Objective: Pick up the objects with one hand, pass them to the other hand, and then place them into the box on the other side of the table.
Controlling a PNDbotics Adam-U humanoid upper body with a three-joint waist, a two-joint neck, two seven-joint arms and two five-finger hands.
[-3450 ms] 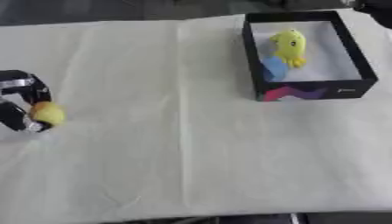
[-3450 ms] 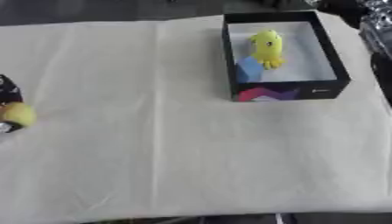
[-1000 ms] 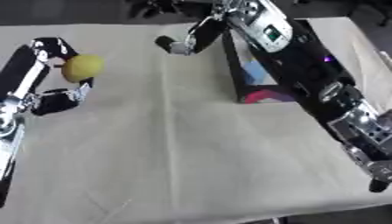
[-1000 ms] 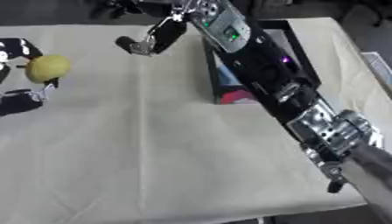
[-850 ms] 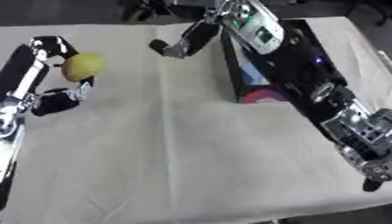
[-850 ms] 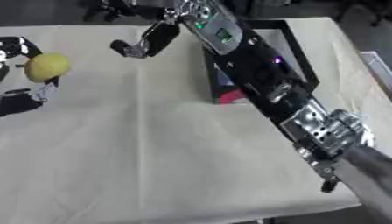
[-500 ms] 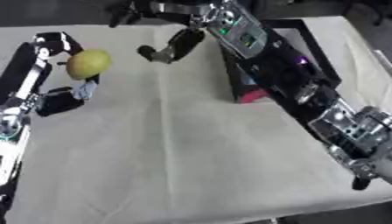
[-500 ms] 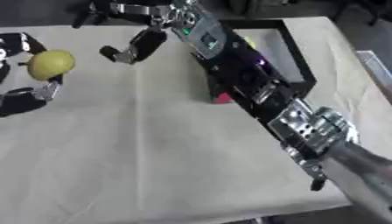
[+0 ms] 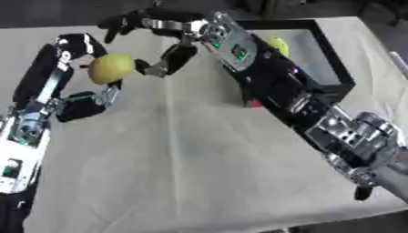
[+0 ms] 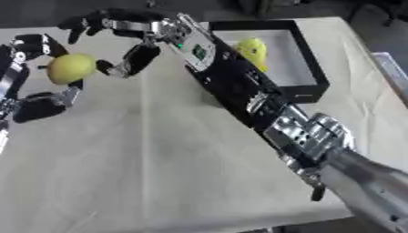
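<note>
Yellow pear (image 9: 111, 68), black-walled box (image 10: 308, 75), yellow toy (image 10: 252, 50) inside, cream tablecloth (image 9: 191, 173).

Round yellow fruit (image 9: 111, 68) raised above table, yellow toy (image 10: 252, 49) inside black box (image 10: 312, 86)

Count of things on and over the table

One pear (image 9: 111, 68), one yellow toy (image 10: 252, 49), one black box (image 10: 307, 68), two robot hands: left hand (image 9: 79, 73), right hand (image 9: 163, 43).
</note>
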